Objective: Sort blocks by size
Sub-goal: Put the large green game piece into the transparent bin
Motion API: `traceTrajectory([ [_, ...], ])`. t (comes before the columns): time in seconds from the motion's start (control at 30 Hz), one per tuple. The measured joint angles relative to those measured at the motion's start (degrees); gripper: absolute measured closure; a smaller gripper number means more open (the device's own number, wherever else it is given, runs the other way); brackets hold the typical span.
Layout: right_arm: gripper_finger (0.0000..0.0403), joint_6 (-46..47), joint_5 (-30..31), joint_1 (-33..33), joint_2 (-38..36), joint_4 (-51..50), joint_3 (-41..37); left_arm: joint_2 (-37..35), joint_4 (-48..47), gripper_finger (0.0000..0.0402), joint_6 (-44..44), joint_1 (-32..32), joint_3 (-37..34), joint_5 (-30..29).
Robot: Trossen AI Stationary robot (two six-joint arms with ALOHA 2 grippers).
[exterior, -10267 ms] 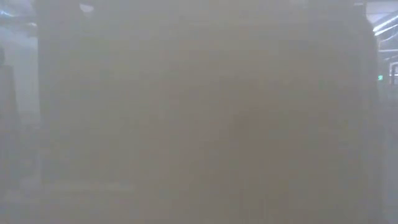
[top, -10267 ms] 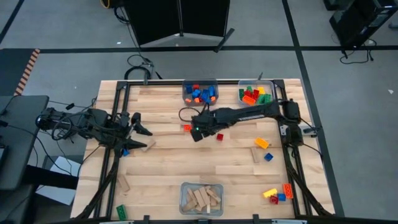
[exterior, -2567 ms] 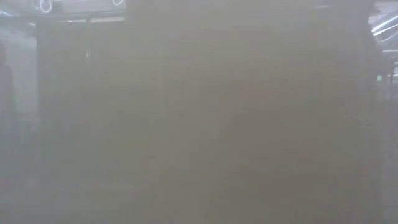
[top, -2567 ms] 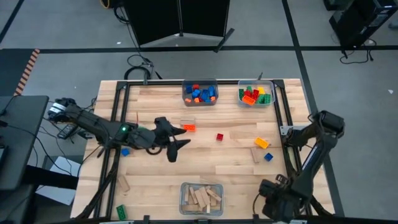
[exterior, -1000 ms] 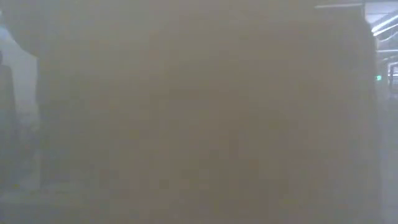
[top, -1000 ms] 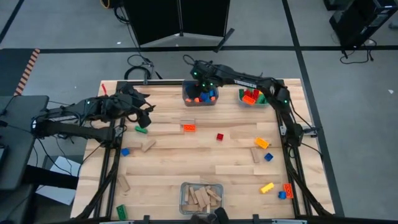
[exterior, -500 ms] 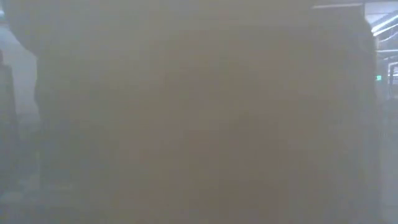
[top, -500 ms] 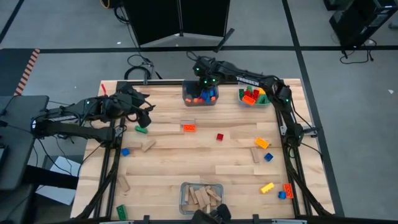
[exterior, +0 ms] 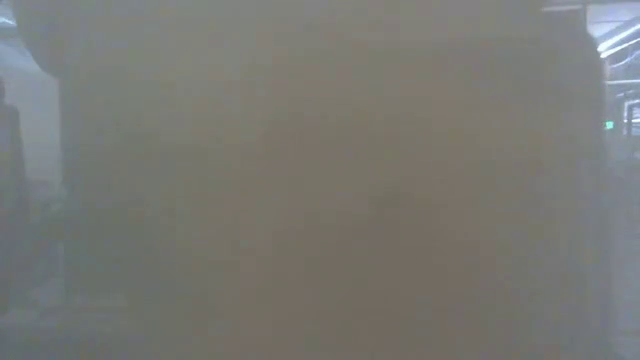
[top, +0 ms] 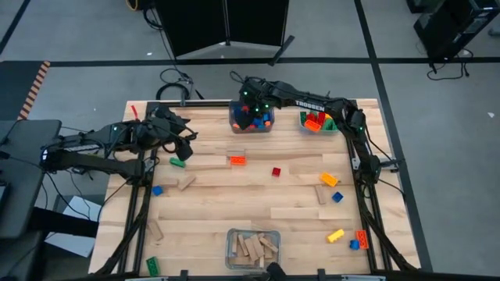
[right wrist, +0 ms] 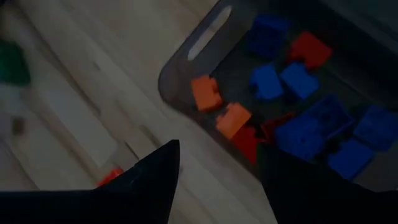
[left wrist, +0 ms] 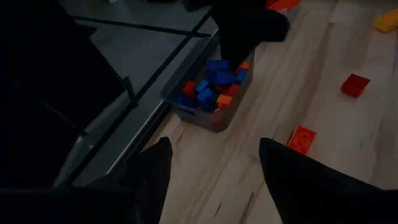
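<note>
Along the table's far edge, the right gripper (top: 248, 108) hangs parted and empty over the bin of small bricks (top: 251, 126); the left gripper (top: 184, 140) waits wide at upper left. Three bins hold sorted pieces, yet many blocks (top: 238, 160) remain scattered.

Your high view evenly lit and sharp, soft short shadows under the arms on the bench (top: 234, 195), your low view a featureless brown-grey haze, faint bright streaks at its upper right, both your wrist views dim, fingers black, edges smeared
</note>
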Motion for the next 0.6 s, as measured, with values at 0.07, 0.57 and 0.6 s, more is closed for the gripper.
traceTrajectory([
  [0.07,0.0177,-1.5,0.1,0.9,-0.2,-1.5,0.0,0.2,0.1,0.0154,0.0,0.0,0.0,-0.1],
  [0.57,0.0185,-9.0,13.0,16.1,-16.9,-7.0,-6.4,0.2,0.2,0.0154,2.4,0.0,0.0,0.7],
  [0.6,0.0185,-8.9,14.0,17.6,-19.0,-6.7,-8.7,0.2,0.2,0.0154,1.5,-0.1,0.0,1.1],
])
